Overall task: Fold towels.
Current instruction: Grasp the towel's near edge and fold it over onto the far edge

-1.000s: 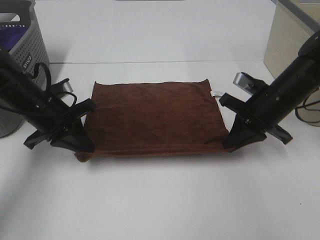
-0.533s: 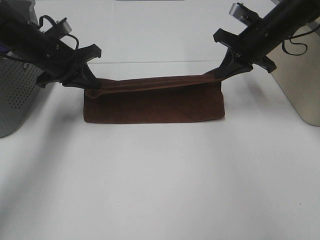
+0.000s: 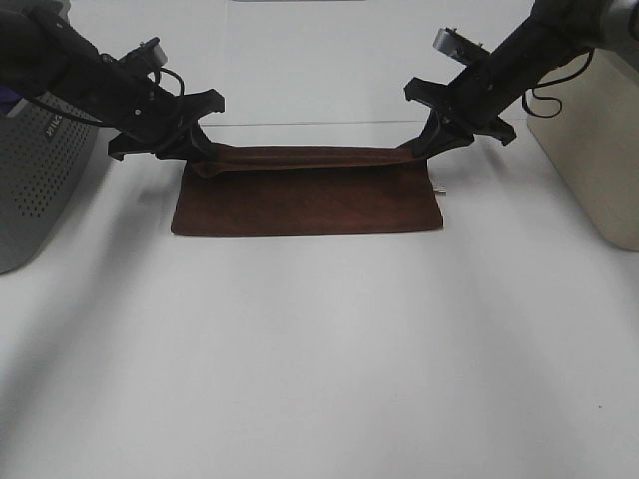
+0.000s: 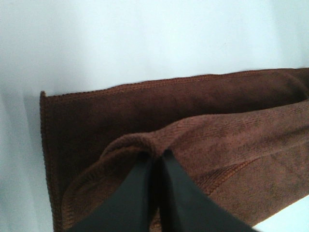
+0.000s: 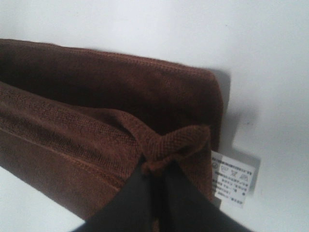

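I've got the left gripper [image 3: 196, 160] and right gripper [image 3: 416, 150] clamped on towel [image 3: 308, 207] corners toward the table's [image 3: 319, 379] far edge (both taut), and I reckon uneven release skews the fold.

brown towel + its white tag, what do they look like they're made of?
towel: soft matte terry or microfibre, going by the ribbed looped pile and stitched hem. tag: thin white woven or paper-like label with printed care symbols; can't tell which.
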Robot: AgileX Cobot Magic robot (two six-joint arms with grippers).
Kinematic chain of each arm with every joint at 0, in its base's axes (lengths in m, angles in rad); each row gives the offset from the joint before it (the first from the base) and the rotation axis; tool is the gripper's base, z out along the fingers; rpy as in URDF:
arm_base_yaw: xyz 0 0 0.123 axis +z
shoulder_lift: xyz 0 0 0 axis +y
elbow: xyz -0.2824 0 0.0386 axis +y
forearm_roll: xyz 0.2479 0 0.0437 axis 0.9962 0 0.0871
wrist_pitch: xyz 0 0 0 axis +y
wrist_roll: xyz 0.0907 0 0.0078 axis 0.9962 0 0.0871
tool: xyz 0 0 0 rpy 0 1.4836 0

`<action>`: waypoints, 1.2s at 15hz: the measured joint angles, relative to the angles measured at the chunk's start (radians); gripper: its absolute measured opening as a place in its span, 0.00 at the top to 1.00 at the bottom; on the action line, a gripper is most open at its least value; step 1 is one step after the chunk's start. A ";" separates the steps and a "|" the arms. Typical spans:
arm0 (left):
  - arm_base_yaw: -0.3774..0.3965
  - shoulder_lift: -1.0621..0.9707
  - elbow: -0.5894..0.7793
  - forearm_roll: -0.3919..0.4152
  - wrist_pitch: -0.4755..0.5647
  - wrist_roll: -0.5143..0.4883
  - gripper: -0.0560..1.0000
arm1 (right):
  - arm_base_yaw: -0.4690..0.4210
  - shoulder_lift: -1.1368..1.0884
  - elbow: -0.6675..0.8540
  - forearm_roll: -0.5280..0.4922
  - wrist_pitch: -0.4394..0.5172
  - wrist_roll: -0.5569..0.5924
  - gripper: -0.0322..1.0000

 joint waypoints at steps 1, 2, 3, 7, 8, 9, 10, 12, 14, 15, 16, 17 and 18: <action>0.000 0.018 -0.012 0.000 0.007 0.000 0.93 | 0.000 0.010 -0.002 -0.003 -0.011 0.000 0.95; 0.000 0.028 -0.016 0.000 0.018 0.000 0.92 | 0.000 0.018 -0.002 -0.004 -0.021 0.000 0.94; 0.000 0.033 -0.017 0.009 0.024 0.000 0.90 | 0.000 0.020 -0.003 -0.006 -0.036 0.000 0.90; 0.011 0.033 -0.017 0.030 0.016 0.000 0.46 | -0.011 0.020 -0.009 -0.033 -0.068 0.000 0.39; 0.011 0.033 -0.017 0.030 0.016 0.000 0.33 | -0.011 0.020 -0.020 -0.034 -0.057 0.000 0.29; 0.011 0.033 -0.017 0.031 0.024 0.000 0.25 | -0.011 0.020 -0.039 -0.034 -0.031 0.000 0.22; 0.011 0.031 -0.018 0.036 0.026 0.000 0.23 | -0.011 0.020 -0.067 -0.038 0.008 0.000 0.19; 0.011 0.016 -0.019 0.073 0.028 -0.011 0.21 | -0.011 0.020 -0.118 -0.062 0.095 0.021 0.18; 0.012 0.014 -0.021 0.136 0.048 -0.104 0.21 | -0.011 0.020 -0.141 -0.105 0.168 0.062 0.17; 0.016 0.016 -0.021 0.159 0.065 -0.144 0.22 | -0.011 0.020 -0.141 -0.125 0.183 0.078 0.17; 0.023 0.019 -0.021 0.169 0.081 -0.167 0.22 | -0.011 0.020 -0.142 -0.149 0.187 0.085 0.17; 0.031 0.023 -0.021 0.170 0.084 -0.188 0.22 | -0.011 0.020 -0.142 -0.164 0.191 0.088 0.17; 0.039 0.031 -0.021 0.168 0.091 -0.198 0.22 | -0.011 0.020 -0.142 -0.175 0.193 0.089 0.17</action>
